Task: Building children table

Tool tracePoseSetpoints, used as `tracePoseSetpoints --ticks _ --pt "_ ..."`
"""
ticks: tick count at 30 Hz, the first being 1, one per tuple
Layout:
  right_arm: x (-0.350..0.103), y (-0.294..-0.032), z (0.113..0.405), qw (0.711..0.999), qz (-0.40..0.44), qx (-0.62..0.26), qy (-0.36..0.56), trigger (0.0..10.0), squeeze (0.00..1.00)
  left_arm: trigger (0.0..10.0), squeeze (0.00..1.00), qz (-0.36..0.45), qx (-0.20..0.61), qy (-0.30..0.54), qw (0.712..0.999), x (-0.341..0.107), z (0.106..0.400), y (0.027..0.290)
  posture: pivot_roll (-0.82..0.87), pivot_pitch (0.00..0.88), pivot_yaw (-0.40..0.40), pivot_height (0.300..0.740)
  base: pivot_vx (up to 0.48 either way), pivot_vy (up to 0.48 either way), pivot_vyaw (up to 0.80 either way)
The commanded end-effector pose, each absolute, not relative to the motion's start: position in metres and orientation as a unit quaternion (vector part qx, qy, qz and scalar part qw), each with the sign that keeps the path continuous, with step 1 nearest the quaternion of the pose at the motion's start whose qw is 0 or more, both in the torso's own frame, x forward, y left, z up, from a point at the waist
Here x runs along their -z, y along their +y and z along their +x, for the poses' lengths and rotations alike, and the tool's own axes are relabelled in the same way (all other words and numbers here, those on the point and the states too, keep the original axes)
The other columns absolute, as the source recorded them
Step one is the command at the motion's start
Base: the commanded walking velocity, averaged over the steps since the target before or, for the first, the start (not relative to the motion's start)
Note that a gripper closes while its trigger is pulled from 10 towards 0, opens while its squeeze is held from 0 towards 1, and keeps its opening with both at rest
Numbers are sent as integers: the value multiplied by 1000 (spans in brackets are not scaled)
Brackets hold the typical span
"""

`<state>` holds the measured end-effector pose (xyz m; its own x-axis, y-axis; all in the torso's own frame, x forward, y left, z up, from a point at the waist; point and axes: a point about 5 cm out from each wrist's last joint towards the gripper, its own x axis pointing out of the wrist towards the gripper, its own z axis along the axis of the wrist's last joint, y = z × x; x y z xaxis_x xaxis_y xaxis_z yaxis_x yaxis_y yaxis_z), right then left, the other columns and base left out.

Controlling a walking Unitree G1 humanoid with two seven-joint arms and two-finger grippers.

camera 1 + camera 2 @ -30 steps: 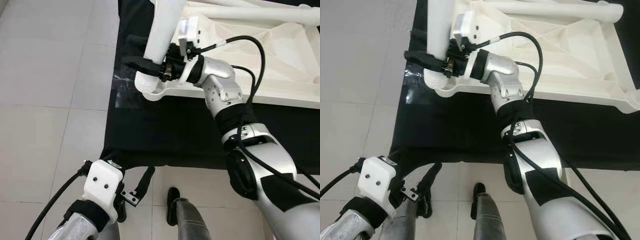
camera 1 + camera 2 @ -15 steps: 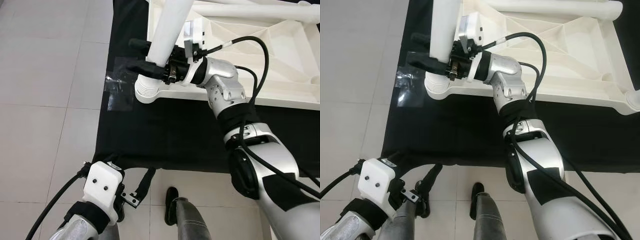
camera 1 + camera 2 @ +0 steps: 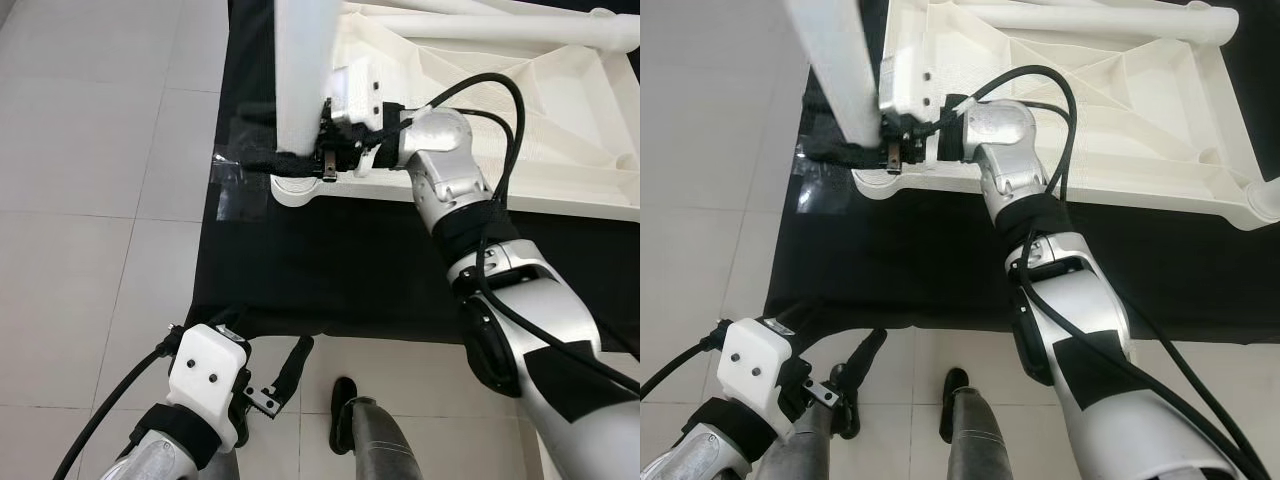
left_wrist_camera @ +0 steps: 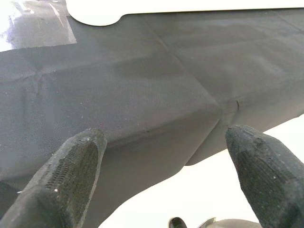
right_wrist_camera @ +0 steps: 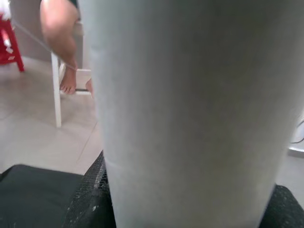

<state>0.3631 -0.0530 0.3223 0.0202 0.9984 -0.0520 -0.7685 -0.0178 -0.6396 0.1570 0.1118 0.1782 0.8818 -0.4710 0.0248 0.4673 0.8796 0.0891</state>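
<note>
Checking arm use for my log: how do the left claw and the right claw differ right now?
The right claw is extended over the black cloth, shut on the white table leg at the tabletop's corner socket; the left claw hangs low near the cloth's front edge. The right claw grips; the left claw is open, holding nothing. Both have black fingers.

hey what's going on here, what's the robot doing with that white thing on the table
The robot is putting together a white plastic children's table. The tabletop lies upside down on a table covered with black cloth. The right gripper is shut on a white table leg, holding it upright at the tabletop's corner socket. Whether the leg is fully seated is hard to tell. The left gripper hangs idle and open over the cloth's near edge. In the right wrist view, a person's leg shows in the background.
</note>
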Motion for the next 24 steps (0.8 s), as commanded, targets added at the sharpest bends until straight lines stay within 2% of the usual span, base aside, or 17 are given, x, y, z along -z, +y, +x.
tracePoseSetpoints --ticks 1,3,9,11,12,13,14,15,16,19,24 --pt "-282 -57 367 654 -280 -692 -124 10000 0 10000 0 32 244 -6 969 -171 155 110 148 425 -148 740 0 0 0" --pt "-286 -56 366 643 -292 -697 -123 10000 0 10000 0 31 243 -6 970 -171 155 109 147 425 -150 740 0 0 0" --pt "-293 -54 366 638 -285 -704 -128 10000 0 10000 0 30 242 -7 970 -171 156 109 144 426 -152 740 0 0 0" --pt "-299 -52 368 655 -258 -697 -134 10000 0 10000 0 30 241 -8 970 -171 157 109 141 425 -153 740 0 0 0" --pt "-302 -50 372 680 -231 -684 -133 10000 0 10000 0 29 241 -8 970 -171 157 109 138 424 -155 740 0 0 0" --pt "-302 -50 372 680 -231 -684 -133 10000 0 10000 0 29 241 -8 970 -171 157 109 138 424 -155 740 0 0 0" --pt "-305 -49 377 715 -202 -657 -128 10000 0 10000 0 28 241 -9 970 -171 157 109 138 424 -156 740 0 0 0" --pt "-305 -49 377 715 -202 -657 -128 10000 0 10000 0 28 241 -9 970 -171 157 109 138 424 -156 740 0 0 0" --pt "-305 -48 379 730 -192 -644 -127 10000 0 10000 0 28 241 -9 970 -171 157 108 138 424 -156 740 0 0 0" --pt "-304 -48 382 746 -181 -628 -124 10000 0 10000 0 28 241 -9 970 -171 157 109 139 425 -155 740 0 0 0" --pt "-295 -47 384 760 -158 -620 -115 10000 0 10000 0 28 239 -10 971 -171 157 109 142 427 -154 740 0 0 0"
